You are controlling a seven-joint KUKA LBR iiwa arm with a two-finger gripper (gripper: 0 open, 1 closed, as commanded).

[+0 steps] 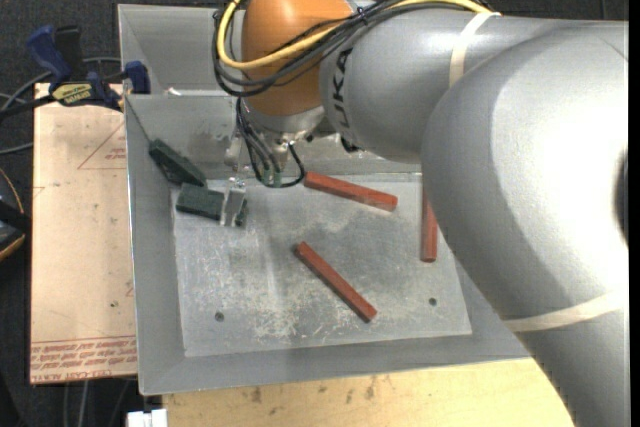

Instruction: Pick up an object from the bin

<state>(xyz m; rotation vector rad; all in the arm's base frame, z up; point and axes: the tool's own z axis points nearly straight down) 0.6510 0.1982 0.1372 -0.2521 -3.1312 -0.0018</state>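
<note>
My gripper [236, 207] is low in the bin's left part, under the orange wrist cover. Its tip sits right against the right end of a dark green block [199, 203] lying flat on the bin floor. A second dark green block [176, 163], longer and slanted, lies just up and left of it by the left wall. A red-brown stick [350, 192] lies to the right of the gripper, clear of it.
Another red-brown stick [335, 281] lies diagonally in the middle of the floor. A third stick [428, 233] stands along the right side, partly hidden by the arm. The arm covers the bin's upper right.
</note>
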